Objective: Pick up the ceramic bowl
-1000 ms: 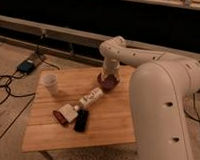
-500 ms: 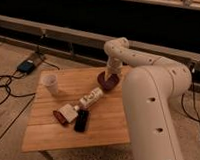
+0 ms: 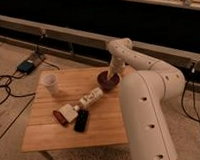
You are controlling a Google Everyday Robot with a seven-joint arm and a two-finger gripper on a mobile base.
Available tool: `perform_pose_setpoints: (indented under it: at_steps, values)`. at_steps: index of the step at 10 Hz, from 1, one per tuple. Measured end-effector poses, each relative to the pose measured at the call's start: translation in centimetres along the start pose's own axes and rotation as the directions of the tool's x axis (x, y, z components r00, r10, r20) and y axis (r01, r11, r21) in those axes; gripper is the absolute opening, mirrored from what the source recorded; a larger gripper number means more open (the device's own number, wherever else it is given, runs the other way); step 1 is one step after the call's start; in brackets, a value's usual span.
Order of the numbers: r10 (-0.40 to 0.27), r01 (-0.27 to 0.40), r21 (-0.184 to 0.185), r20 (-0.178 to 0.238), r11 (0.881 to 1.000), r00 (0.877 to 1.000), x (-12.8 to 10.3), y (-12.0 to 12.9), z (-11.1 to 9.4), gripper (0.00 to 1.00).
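Observation:
The ceramic bowl, small, round and dark maroon, sits near the far right edge of the wooden table. My white arm reaches over from the right and bends down to it. My gripper hangs right over the bowl, its tip at or inside the rim. The bowl appears to rest on the table.
A white cup stands at the table's far left. A white bottle lies on its side in the middle. A dark red item and a black flat object lie at the front. Cables and a blue box are on the floor at left.
The arm has shifted a little over the table's right side. The gripper stays at the bowl, which has not visibly moved.

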Motion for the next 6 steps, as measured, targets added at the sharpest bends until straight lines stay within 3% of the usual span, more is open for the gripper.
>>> perform_pose_setpoints:
  at_steps: [4,6]
  values:
    - [-0.017,0.016,-0.053,-0.023,0.998,1.0,-0.3,-0.7,2.1,0.65]
    - [-0.028,0.025,-0.075,-0.04,0.997,0.999,-0.1,-0.9,3.0,0.5]
